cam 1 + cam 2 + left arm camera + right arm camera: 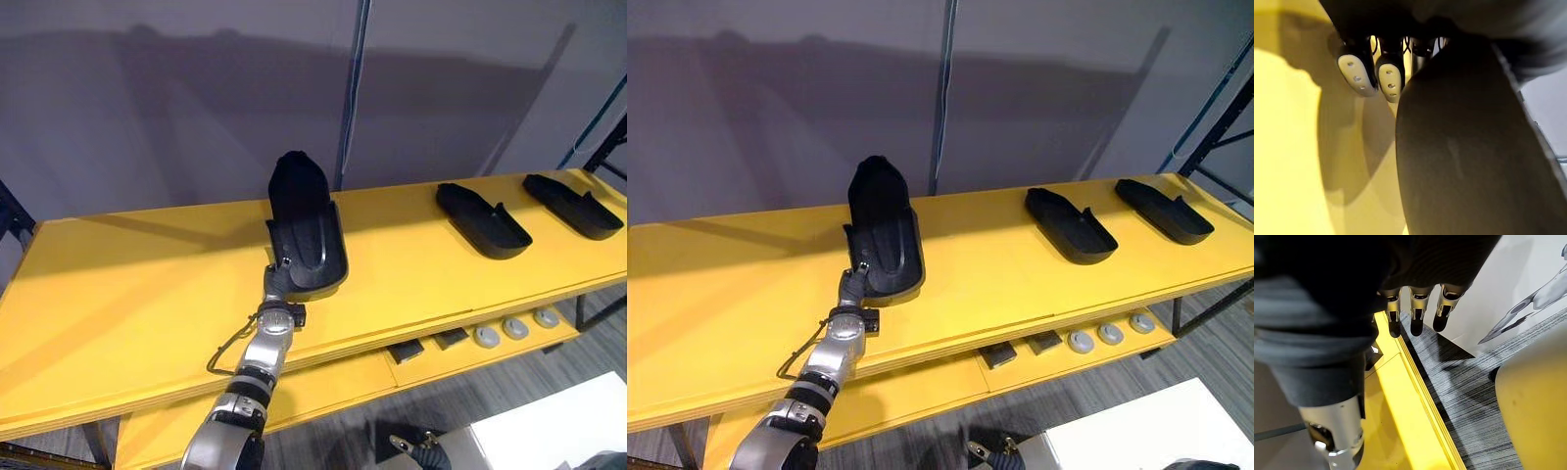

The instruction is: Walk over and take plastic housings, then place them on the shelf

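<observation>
A black plastic housing (306,223) stands tilted on the yellow shelf top (127,294), its far tip raised and its near end low on the board. My left hand (282,276) reaches up from below and is shut on that near end. In the left wrist view its fingertips (1357,74) curl beside the housing's dark shell (1469,152). Two more black housings (483,221) (573,206) lie flat further right on the same shelf. My right hand (1420,308) hangs with relaxed fingers over the carpet, beside a yellow shelf edge (1410,406).
A lower yellow shelf carries round grey discs (514,328) and small dark blocks (405,351). A white surface (549,431) sits at the lower right on the grey floor. A grey wall backs the shelf, and a dark rack post (607,142) stands at the right.
</observation>
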You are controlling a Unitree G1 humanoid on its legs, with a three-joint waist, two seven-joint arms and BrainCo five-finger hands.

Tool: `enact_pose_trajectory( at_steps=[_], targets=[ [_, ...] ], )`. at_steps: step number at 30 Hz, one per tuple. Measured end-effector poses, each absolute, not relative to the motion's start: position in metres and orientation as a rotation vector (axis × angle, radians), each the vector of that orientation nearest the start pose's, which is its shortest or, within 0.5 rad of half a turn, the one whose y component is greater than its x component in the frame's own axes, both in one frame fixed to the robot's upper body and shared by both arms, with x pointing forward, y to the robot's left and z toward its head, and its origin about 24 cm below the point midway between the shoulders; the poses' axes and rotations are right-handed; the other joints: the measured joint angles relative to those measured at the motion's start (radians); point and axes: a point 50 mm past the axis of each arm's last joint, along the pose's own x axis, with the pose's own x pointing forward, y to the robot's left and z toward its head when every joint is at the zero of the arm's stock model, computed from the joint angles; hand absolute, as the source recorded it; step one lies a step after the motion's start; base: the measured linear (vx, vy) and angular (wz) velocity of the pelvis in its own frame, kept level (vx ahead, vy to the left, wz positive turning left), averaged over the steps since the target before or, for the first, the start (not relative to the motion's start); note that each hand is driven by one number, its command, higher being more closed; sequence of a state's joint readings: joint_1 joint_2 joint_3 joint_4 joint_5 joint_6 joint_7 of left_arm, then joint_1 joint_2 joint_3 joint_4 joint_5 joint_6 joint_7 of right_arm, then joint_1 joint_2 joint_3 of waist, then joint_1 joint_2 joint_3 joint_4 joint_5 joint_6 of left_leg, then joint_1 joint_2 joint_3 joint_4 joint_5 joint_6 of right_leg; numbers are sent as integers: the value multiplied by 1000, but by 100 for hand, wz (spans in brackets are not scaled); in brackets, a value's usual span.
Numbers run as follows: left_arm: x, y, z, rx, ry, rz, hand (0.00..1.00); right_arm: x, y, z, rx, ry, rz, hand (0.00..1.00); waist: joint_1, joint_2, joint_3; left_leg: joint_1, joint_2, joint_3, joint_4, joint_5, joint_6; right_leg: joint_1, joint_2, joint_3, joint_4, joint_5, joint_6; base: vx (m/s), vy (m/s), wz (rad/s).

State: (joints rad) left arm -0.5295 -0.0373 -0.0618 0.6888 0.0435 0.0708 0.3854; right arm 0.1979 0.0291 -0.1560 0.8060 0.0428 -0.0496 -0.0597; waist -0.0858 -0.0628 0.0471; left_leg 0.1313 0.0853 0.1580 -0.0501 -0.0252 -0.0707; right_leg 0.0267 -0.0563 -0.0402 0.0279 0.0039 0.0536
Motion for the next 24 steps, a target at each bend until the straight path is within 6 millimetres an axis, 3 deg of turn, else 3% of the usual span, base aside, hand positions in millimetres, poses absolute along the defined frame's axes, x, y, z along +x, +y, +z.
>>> enact_pose_trajectory(
  at_steps=[6,13,17,18,24],
  targets=[
    [346,90,34,175,224,122,100,104,-176,-146,107,933,-276,0,-11,6,9,-8,1,6,-9,7,-3,-27,1,4,24,-7,-3,-12,0,-2],
    [345,65,36,177,231,50,100,105,-177,-146,115,928,-284,0,-13,7,20,-6,0,6,-17,9,-2,-29,0,4,36,-13,-1,-4,1,0],
    [344,61,36,190,225,32,100,105,-177,-146,125,928,-296,0,-14,7,21,-4,0,6,-22,9,-2,-29,0,4,38,-17,-1,0,0,0],
    [344,60,36,191,224,32,0,105,-177,-146,126,927,-298,0,-15,7,21,-1,0,6,-24,9,-2,-29,-1,5,41,-20,-1,0,0,0],
    [345,60,36,156,228,50,0,109,-176,-146,128,927,-296,0,-19,7,22,10,0,6,-29,10,-15,-29,-2,5,52,-29,2,0,0,0]
  ],
)
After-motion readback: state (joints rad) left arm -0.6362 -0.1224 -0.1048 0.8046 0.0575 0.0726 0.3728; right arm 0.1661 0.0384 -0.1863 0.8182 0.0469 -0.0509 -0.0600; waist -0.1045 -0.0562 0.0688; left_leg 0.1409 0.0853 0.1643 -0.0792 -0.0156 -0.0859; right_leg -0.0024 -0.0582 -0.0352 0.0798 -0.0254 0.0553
